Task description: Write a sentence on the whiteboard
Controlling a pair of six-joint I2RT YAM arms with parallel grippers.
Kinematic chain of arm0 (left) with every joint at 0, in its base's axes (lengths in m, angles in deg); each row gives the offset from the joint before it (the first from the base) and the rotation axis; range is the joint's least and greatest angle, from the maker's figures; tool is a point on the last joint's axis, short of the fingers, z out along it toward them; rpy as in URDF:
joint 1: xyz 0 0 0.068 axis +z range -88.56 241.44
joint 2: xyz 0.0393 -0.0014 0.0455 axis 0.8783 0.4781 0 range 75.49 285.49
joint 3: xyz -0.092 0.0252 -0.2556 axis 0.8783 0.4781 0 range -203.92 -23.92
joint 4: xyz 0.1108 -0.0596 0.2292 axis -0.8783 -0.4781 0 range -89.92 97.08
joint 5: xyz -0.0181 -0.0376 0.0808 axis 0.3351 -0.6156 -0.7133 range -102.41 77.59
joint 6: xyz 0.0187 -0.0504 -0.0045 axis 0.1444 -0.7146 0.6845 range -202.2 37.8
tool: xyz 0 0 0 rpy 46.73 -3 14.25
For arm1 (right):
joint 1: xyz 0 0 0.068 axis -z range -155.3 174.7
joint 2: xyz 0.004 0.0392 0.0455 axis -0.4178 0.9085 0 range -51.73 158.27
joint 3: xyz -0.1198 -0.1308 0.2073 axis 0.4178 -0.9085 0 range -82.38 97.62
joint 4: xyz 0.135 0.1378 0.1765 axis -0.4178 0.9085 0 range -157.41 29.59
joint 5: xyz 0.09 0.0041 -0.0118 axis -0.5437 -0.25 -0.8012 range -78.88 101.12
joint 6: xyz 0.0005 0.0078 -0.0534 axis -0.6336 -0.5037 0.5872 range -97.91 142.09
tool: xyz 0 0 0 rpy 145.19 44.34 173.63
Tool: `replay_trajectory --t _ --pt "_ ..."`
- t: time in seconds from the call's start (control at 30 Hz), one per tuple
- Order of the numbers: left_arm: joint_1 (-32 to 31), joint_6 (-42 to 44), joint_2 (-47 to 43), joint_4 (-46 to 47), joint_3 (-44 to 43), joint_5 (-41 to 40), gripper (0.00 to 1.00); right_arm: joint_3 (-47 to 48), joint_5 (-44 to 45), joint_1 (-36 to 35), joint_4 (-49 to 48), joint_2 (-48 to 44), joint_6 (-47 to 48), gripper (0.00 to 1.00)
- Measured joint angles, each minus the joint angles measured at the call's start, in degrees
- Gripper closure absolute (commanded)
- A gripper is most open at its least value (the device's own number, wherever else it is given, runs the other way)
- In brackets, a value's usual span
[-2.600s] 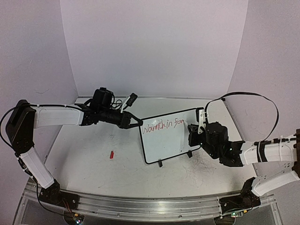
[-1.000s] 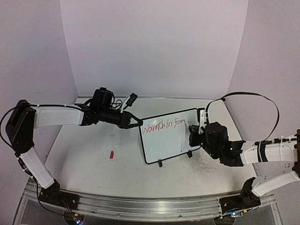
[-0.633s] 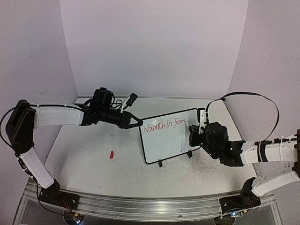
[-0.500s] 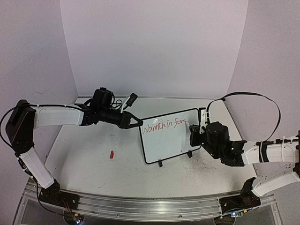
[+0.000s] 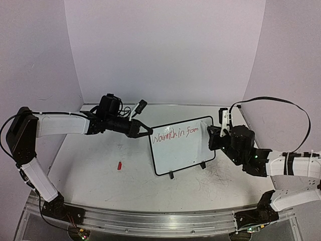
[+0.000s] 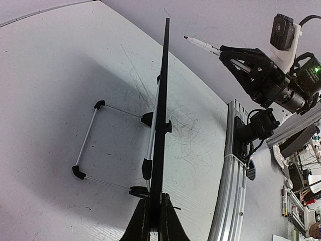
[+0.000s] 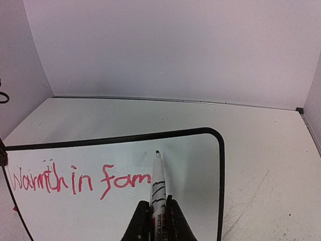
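Observation:
The whiteboard (image 5: pixel 180 153) stands tilted on its clip feet mid-table. The sentence (image 5: pixel 175 134) in red reads "Warmth in fam" along its top; it also shows in the right wrist view (image 7: pixel 80 179). My left gripper (image 5: pixel 147 131) is shut on the board's upper left edge. In the left wrist view (image 6: pixel 155 221) it pinches the board (image 6: pixel 163 90), seen edge-on. My right gripper (image 5: pixel 213 138) is shut on a white marker (image 7: pixel 158 183) with its red tip just right of "fam". The left wrist view shows the marker (image 6: pixel 200 45) held off the board (image 7: pixel 200 165).
A small red cap (image 5: pixel 119 165) lies on the scuffed tabletop left of the board. The board's wire stand (image 6: pixel 88 145) reaches out behind it. A metal rail (image 5: pixel 150 221) runs along the near edge. Walls close the back and sides.
The last word grew from "fon" to "fam". My right gripper then pulled back to the right with the marker, off the board. The left arm has not moved.

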Motion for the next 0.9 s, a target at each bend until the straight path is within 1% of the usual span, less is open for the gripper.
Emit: replay_trajectory --t 0.33,0.47,0.9 --pt "0.00 0.00 -0.02 0.00 0.00 0.04 1.00 -0.22 -3.34 0.71 -3.49 2.42 1.05 1.00" --pt "0.00 0.00 0.00 0.00 0.00 0.02 1.00 -0.22 -3.38 0.87 -3.45 3.71 0.99 1.00" --pt "0.00 0.00 -0.02 0.00 0.00 0.02 1.00 -0.33 -3.09 0.87 -2.22 3.76 -0.06 1.00"
